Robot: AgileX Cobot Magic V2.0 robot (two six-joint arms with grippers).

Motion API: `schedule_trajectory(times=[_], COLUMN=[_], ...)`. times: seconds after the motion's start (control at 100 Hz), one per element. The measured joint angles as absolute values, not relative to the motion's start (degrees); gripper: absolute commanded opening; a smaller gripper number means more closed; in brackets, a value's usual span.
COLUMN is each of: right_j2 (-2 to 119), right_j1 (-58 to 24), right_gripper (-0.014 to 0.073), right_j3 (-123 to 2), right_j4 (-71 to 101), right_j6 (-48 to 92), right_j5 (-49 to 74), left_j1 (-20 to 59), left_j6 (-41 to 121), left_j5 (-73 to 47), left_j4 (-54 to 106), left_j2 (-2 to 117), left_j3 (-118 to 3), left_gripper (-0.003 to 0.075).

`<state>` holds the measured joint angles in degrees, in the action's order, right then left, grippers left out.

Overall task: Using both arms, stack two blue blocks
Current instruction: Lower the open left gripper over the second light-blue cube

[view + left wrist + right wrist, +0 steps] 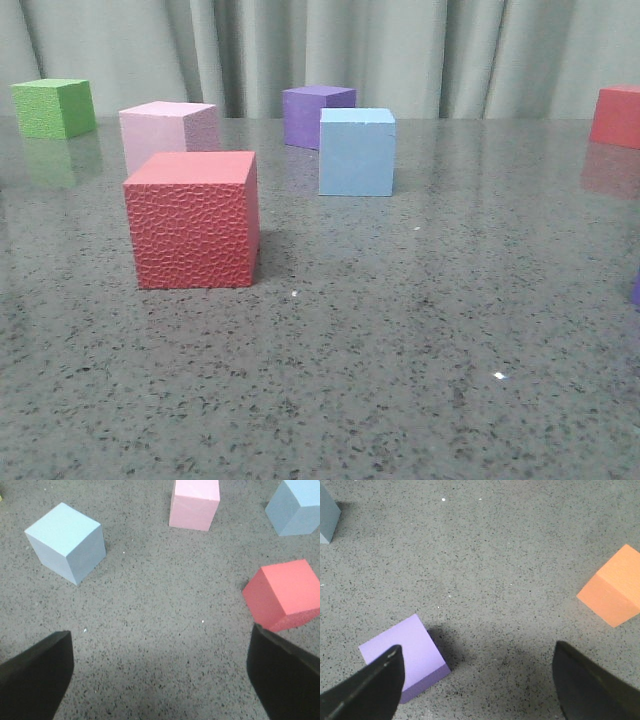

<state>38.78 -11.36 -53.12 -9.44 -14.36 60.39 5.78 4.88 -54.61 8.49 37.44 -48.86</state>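
Our left pincer (160,675), fingers spread wide and empty, hovers above the surface (160,645); one blue block (66,542) and a second blue block (295,507) lie apart ahead. Our right pincer (477,685), likewise spread, holds nothing beside a purple cube (405,655).

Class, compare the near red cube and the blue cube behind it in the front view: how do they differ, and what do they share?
The red cube has a pebbled, bumpy front face; the blue cube looks smooth. The red cube sits nearer the camera and to the left, while the blue cube sits farther back and to the right. Red is deep coral; blue is pale sky-blue. Both are cubes resting flat on the speckled grey table, untouched.
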Motion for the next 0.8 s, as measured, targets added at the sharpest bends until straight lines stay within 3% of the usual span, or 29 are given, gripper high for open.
schedule_trajectory(times=[0.27, 0.8], right_j2=[38.78, 38.78], right_j1=[-11.36, -11.36], right_gripper=[0.06, 0.06], right_j3=[-53.12, -53.12], right_j4=[-9.57, -9.57], right_j6=[-14.36, -14.26], right_j5=[60.51, 60.51], left_j1=[5.78, 5.78], left_j6=[4.79, 11.33], left_j5=[-51.84, -53.68], left_j4=[3.09, -1.72], left_j2=[41.3, 68.23], left_j3=[-54.68, -73.98], left_gripper=[0.0672, 0.0672])
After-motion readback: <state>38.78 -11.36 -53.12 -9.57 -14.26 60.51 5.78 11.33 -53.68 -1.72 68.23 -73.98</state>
